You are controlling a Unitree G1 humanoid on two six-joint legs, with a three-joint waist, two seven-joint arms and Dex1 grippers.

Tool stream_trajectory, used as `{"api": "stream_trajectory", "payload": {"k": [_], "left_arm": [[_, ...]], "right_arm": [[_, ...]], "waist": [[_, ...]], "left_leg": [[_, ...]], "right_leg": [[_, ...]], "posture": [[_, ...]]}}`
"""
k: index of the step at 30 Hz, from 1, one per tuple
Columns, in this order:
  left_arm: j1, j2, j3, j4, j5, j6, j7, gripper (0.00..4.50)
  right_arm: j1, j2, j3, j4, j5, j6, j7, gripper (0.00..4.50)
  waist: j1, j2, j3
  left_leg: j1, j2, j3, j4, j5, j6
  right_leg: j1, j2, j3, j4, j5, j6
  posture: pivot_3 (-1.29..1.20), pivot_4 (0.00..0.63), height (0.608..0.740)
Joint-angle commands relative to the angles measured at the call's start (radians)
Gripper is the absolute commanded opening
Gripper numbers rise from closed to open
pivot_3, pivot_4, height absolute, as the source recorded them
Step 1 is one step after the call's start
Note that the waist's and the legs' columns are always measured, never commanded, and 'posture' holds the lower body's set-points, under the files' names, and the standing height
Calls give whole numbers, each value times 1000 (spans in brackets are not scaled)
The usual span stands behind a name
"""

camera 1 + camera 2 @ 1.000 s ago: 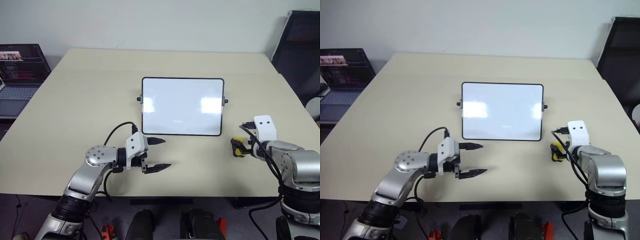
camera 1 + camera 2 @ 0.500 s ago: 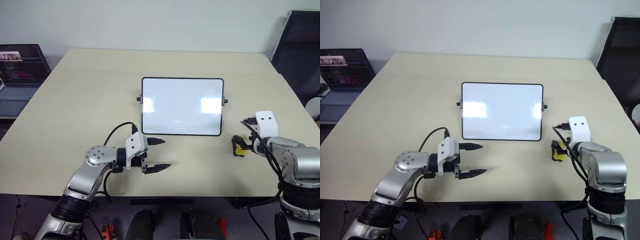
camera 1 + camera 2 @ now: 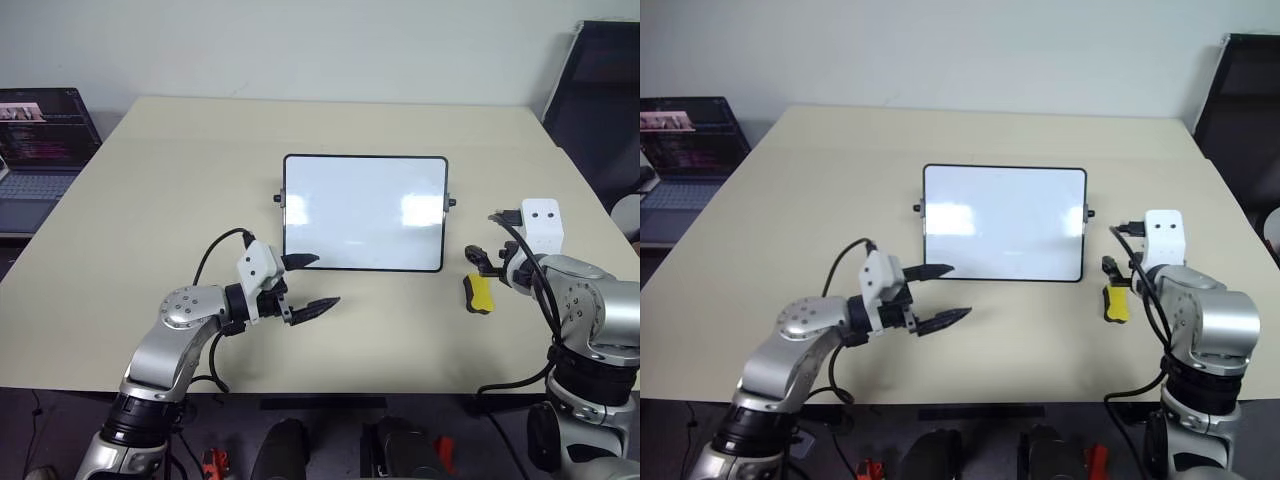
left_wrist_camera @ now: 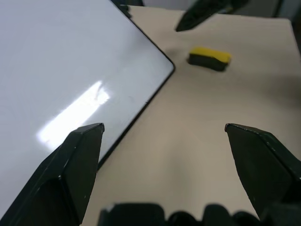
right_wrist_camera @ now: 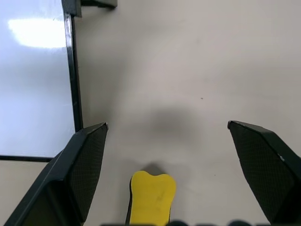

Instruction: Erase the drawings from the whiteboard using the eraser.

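Observation:
The whiteboard (image 3: 365,212) stands mid-table, black-framed and glossy; I can make out no drawings on it. The yellow eraser (image 3: 479,293) rests on the table just off the board's right edge. My right gripper (image 5: 167,126) hovers above it, open, with the eraser (image 5: 152,197) lying low between its spread fingers and touching neither. My left gripper (image 3: 328,280) is open and empty near the board's front left corner, pointing to the right across the table. In the left wrist view the eraser (image 4: 209,58) shows beyond the board's corner.
An open laptop (image 3: 40,140) sits off the table's left side. A black panel (image 3: 600,100) stands at the far right. The beige table (image 3: 180,180) stretches bare around the board, and its front edge runs just behind both arms.
My right gripper has lifted up off the eraser, which stays lying on the table. My left gripper has risen a little and turned.

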Motion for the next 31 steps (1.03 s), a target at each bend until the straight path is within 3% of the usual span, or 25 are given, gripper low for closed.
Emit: {"api": "stream_trajectory", "payload": {"k": [1, 4, 12, 13, 14, 22, 31], "left_arm": [[11, -41, 55, -87, -36, 60, 117, 4106], [13, -84, 72, -106, -2, 71, 228, 3148], [33, -181, 57, -146, 90, 74, 451, 146], [39, -199, 55, -153, 98, 75, 479, 0], [44, -214, 54, -159, 106, 75, 502, 0], [80, -279, 62, -125, 267, -3, 704, 0], [26, -298, 69, -9, 321, -77, 751, 0]], "right_arm": [[1, 12, -41, -63, -17, -64, -38, 4314], [24, 28, -53, -72, -32, -137, -71, 3557], [154, 38, -2, -80, -90, -442, -136, 675], [179, 44, 5, -78, -99, -497, -144, 323], [200, 54, 8, -75, -105, -543, -153, 38], [331, 170, -12, -75, -143, -868, -267, 38], [378, 169, 0, -144, -155, -849, -275, 38]], "waist": [[1, 0, 0], [2, 0, 0], [2, 0, 0], [2, 0, -1], [2, 0, -1], [2, 0, -1], [3, 1, -3]], "left_leg": [[0, 0, 0, 0, 0, 0], [0, 0, 0, 1, 0, 0], [0, -1, 1, 1, 0, 0], [0, -1, 1, 1, 0, 0], [0, -1, 1, 1, 0, 0], [1, -1, 1, 2, 0, 0], [1, -1, 1, 3, 0, 0]], "right_leg": [[0, 0, 0, 0, 0, 0], [0, 0, 0, 0, 0, 0], [0, 0, 0, 0, 0, 0], [0, 0, 0, 0, 0, 0], [0, 0, 0, 0, 0, 0], [1, 0, 1, 1, 1, 1], [1, 0, 1, 1, 1, 1]], "posture": [[0, 150, 740], [0, 150, 740], [0, 150, 740], [0, 150, 740], [0, 150, 740], [0, 150, 740], [0, 150, 740]]}}
